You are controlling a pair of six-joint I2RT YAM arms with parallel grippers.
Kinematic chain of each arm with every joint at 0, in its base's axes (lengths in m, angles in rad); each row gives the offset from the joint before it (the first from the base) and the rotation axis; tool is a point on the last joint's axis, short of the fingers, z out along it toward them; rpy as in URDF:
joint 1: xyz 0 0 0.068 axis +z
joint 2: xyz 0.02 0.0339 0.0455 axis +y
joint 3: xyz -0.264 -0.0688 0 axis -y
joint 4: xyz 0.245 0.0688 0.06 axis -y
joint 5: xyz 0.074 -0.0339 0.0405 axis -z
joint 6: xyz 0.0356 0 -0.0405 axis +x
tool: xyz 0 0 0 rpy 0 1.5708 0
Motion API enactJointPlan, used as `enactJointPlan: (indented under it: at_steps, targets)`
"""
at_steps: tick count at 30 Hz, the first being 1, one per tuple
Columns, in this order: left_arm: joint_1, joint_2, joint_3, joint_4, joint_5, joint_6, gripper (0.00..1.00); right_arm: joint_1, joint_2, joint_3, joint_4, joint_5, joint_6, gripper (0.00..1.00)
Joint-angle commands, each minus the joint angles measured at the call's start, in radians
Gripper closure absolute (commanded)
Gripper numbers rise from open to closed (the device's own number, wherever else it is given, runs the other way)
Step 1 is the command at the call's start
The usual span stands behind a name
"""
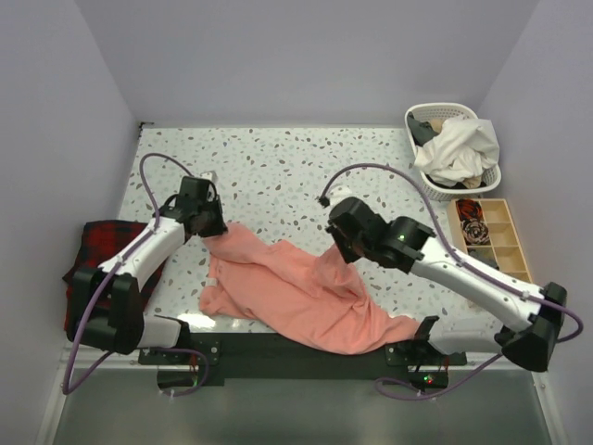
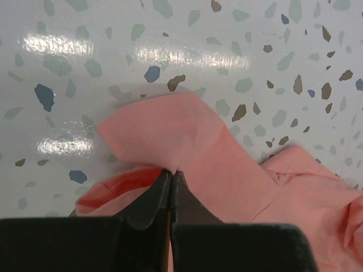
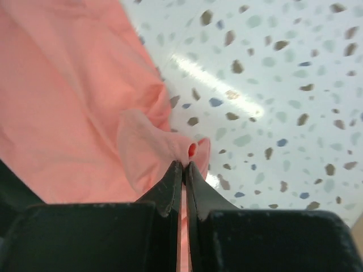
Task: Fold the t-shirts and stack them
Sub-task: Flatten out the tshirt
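A salmon-pink t-shirt (image 1: 296,292) lies crumpled across the near middle of the table, one end reaching the front edge. My left gripper (image 1: 209,222) is shut on its upper left corner; in the left wrist view the pink cloth (image 2: 193,153) is pinched between my closed black fingers (image 2: 153,195). My right gripper (image 1: 341,243) is shut on the shirt's upper right edge; the right wrist view shows a fold of pink cloth (image 3: 153,144) bunched at my closed fingertips (image 3: 170,187). Both hold the cloth above the table.
A red-and-black plaid cloth (image 1: 93,255) lies at the left edge under my left arm. A white basket (image 1: 452,144) with white clothes stands at the back right. A wooden compartment tray (image 1: 491,236) sits at the right edge. The table top is speckled terrazzo (image 1: 278,167).
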Motion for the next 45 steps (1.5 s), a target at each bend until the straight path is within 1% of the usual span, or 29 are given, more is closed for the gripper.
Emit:
enactJointPlan:
  at_steps: [1, 2, 8, 9, 10, 15, 17, 21, 22, 23, 25, 26, 28, 29, 31, 32, 35, 37, 38, 41, 42, 45]
  targets:
    - [0.002, -0.072, 0.092, -0.038, -0.047, 0.009, 1.0, -0.043, -0.109, 0.067, -0.098, 0.249, 0.046, 0.99]
    - [0.004, -0.076, 0.095, -0.036, -0.049, 0.011, 1.0, -0.051, -0.12, 0.07, -0.102, 0.244, 0.037, 0.99]
    - [0.002, -0.093, 0.128, -0.064, -0.063, 0.02, 1.0, -0.072, -0.177, 0.095, -0.119, 0.405, 0.087, 1.0]
    - [0.004, -0.095, 0.154, -0.078, -0.099, 0.026, 1.0, -0.075, -0.206, 0.109, -0.118, 0.434, 0.089, 1.0]
    - [0.002, -0.098, 0.173, -0.09, -0.107, 0.034, 1.0, -0.084, -0.22, 0.124, -0.115, 0.477, 0.089, 1.0]
    - [0.005, -0.115, 0.294, -0.154, -0.172, 0.071, 1.0, -0.098, -0.273, 0.253, -0.102, 0.592, 0.038, 1.0]
    - [0.004, -0.13, 0.325, -0.177, -0.178, 0.085, 1.0, -0.101, -0.284, 0.296, -0.096, 0.638, 0.008, 1.0]
    - [0.005, -0.167, 0.482, -0.239, -0.143, 0.104, 1.0, -0.101, -0.306, 0.374, -0.087, 0.678, -0.04, 1.0]
    - [0.004, -0.179, 0.518, -0.251, -0.138, 0.115, 1.0, -0.101, -0.312, 0.407, -0.087, 0.677, -0.048, 1.0]
    - [0.004, -0.194, 0.595, -0.295, -0.139, 0.12, 1.0, -0.101, -0.325, 0.423, -0.086, 0.672, -0.069, 1.0]
    - [0.004, -0.203, 0.685, -0.351, -0.138, 0.137, 1.0, -0.101, -0.333, 0.472, -0.111, 0.661, -0.082, 1.0]
    - [0.005, -0.216, 0.767, -0.398, -0.139, 0.141, 1.0, -0.101, -0.342, 0.486, -0.121, 0.648, -0.094, 1.0]
    - [0.004, -0.237, 0.837, -0.434, -0.146, 0.158, 1.0, -0.101, -0.356, 0.524, -0.145, 0.62, -0.099, 1.0]
    - [0.005, -0.254, 0.908, -0.467, -0.15, 0.163, 1.0, -0.101, -0.372, 0.535, -0.151, 0.608, -0.106, 1.0]
    - [0.004, -0.274, 0.972, -0.49, -0.15, 0.172, 1.0, -0.1, -0.385, 0.573, -0.164, 0.585, -0.111, 1.0]
    - [0.005, -0.289, 1.036, -0.515, -0.146, 0.175, 1.0, -0.101, -0.39, 0.586, -0.165, 0.568, -0.123, 1.0]
    - [0.005, -0.32, 1.131, -0.54, -0.133, 0.192, 1.0, -0.098, -0.408, 0.65, -0.176, 0.503, -0.149, 1.0]
    - [0.005, -0.343, 1.168, -0.544, -0.103, 0.2, 1.0, -0.101, -0.413, 0.703, -0.188, 0.471, -0.158, 1.0]
    - [0.004, -0.349, 1.203, -0.552, -0.094, 0.201, 1.0, -0.101, -0.412, 0.724, -0.196, 0.427, -0.174, 1.0]
    - [0.004, -0.389, 1.234, -0.538, -0.07, 0.194, 1.0, -0.101, -0.402, 0.796, -0.23, 0.361, -0.197, 1.0]
    - [0.005, -0.401, 1.237, -0.529, -0.016, 0.189, 1.0, -0.101, -0.402, 0.805, -0.23, 0.352, -0.203, 1.0]
    - [0.004, -0.43, 1.259, -0.511, 0.025, 0.167, 1.0, -0.101, -0.393, 0.846, -0.233, 0.316, -0.229, 1.0]
